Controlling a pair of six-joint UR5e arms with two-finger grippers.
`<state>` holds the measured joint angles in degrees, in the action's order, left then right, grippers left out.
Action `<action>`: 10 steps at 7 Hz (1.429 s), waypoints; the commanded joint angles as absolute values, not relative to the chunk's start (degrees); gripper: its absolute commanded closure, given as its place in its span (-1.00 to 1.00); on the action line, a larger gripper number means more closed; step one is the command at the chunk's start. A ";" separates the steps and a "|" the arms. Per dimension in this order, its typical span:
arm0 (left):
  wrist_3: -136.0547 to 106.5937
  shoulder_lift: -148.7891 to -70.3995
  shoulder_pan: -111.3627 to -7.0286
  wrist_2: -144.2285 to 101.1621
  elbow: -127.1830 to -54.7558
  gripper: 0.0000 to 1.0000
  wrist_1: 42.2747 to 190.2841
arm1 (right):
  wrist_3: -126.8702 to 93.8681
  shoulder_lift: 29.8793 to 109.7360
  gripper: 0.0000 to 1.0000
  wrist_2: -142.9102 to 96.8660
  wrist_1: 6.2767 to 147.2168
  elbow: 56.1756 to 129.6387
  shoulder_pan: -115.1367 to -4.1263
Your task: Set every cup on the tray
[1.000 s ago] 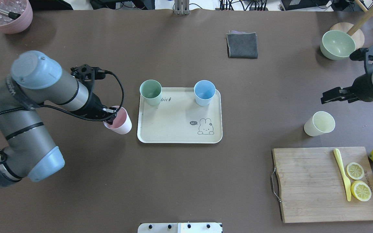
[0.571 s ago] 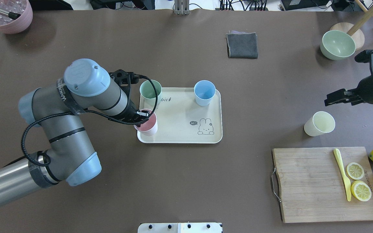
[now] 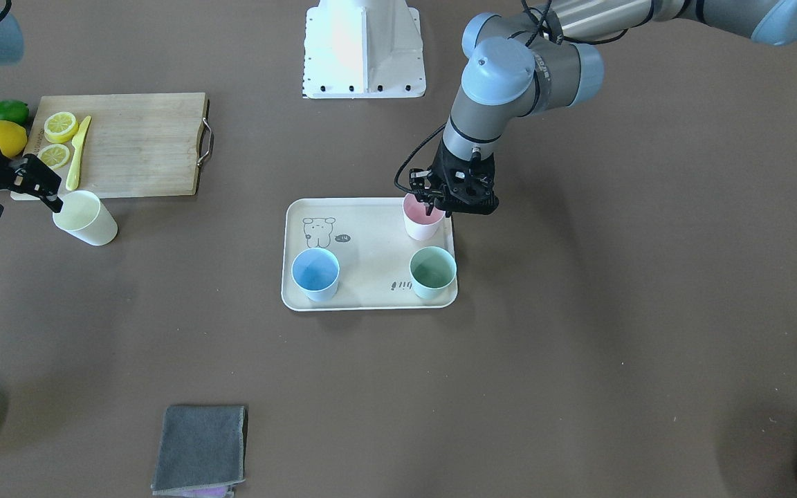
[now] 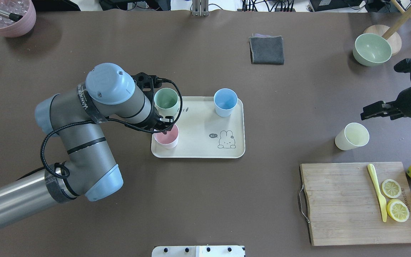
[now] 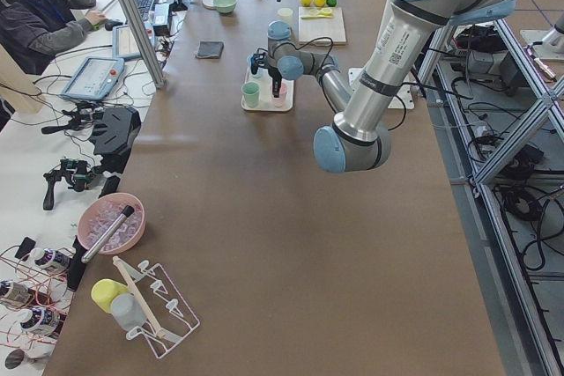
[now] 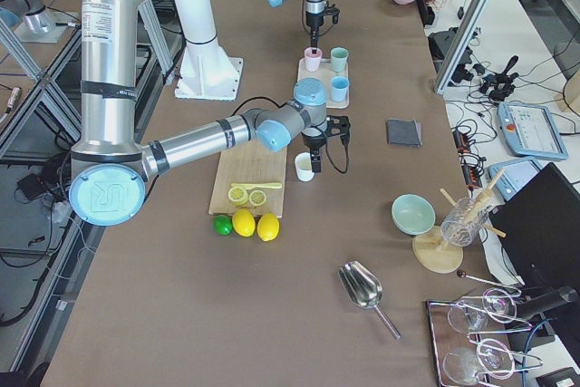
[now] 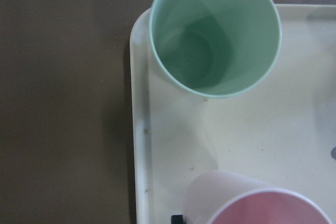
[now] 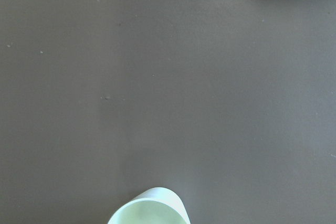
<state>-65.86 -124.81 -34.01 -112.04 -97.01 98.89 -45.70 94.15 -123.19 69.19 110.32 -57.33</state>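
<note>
While left hand (image 4: pixel 163 125) releases pink cup (image 4: pixel 168 137) on tray (image 4: pixel 198 148); right hand (image 4: pixel 366 111) spread, near yellow cup (image 4: pixel 351 136).

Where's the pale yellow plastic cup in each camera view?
Exterior front-facing: the pale yellow plastic cup sits left, just below the wooden cutting board.
Overhead exterior: cup at right, above the board.
Exterior left: cup far, top centre, left of the board.
Exterior right: cup at centre, right of the board.
Left wrist-mounted: not in it.
Right wrist-mounted: cup rim at bottom edge.
Landmark: the board, in all four exterior views.
</note>
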 commanded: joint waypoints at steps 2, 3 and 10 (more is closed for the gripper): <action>-63.39 -125.42 -43.90 -120.62 -99.66 -0.96 95.82 | -46.40 95.71 -0.99 -120.34 69.00 109.86 -53.54; -58.15 -125.25 -46.82 -121.98 -99.93 -0.96 93.36 | -49.36 96.06 -0.95 -119.71 67.60 109.78 -51.70; -53.09 -122.70 -49.48 -121.73 -99.75 -0.96 93.07 | -62.42 87.32 1.00 -115.40 66.44 108.45 -45.72</action>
